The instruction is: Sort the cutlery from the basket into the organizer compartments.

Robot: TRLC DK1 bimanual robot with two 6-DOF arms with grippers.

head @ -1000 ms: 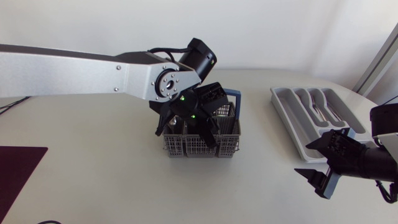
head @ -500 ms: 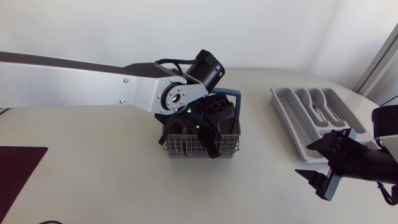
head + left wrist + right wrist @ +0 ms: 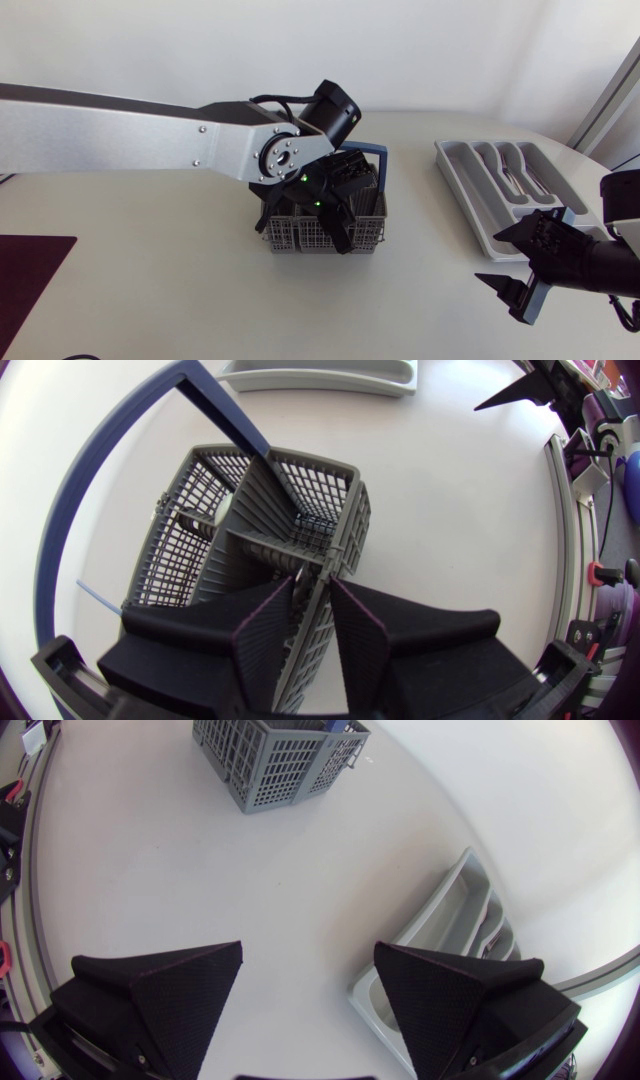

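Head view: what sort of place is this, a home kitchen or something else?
Probably a robotics lab or test bench, not a kitchen. A robot's left arm and right arm are over a plain white table with a grey cutlery basket and a grey organizer.

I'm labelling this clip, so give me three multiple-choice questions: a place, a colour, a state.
1. Where is the left claw? A) raised clear of everything B) down at the grey plastic-mesh cutlery basket C) flat on bare table
2. What colour is the basket's hooped handle? A) red B) blue C) green
3. The right claw is: A) open and empty B) shut on a fork C) shut on a spoon
Answers: 1 B, its fingers straddle a basket wall; 2 B, the left wrist view shows it blue; 3 A, nothing between its spread fingers.
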